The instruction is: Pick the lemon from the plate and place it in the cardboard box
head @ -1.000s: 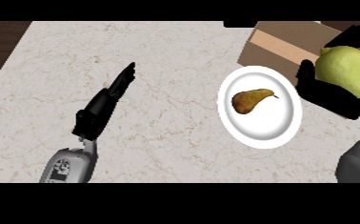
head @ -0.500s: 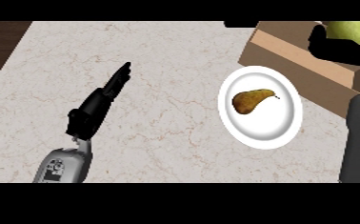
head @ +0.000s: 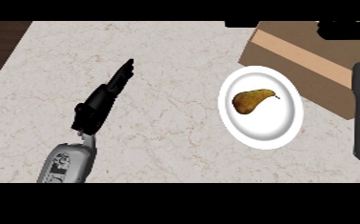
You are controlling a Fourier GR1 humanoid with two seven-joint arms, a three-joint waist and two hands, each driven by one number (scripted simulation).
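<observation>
Strangely, no lemon shows, only a brown pear [head: 252, 101] on the plate [head: 271, 130] below the cardboard box [head: 295, 51]; the left robot hand [head: 105, 96] lies released at left, the right robot hand [head: 341, 30] I cannot tell; a lemon, probably light and firm, wants grasping round its middle.

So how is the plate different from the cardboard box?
The plate is white and round; the cardboard box is brown with straight edges. The plate shows whole, while the cardboard box runs off the view's right edge. The plate carries a brown pear; what the cardboard box holds cannot be seen. Both sit on the marbled counter, close beside each other.
</observation>
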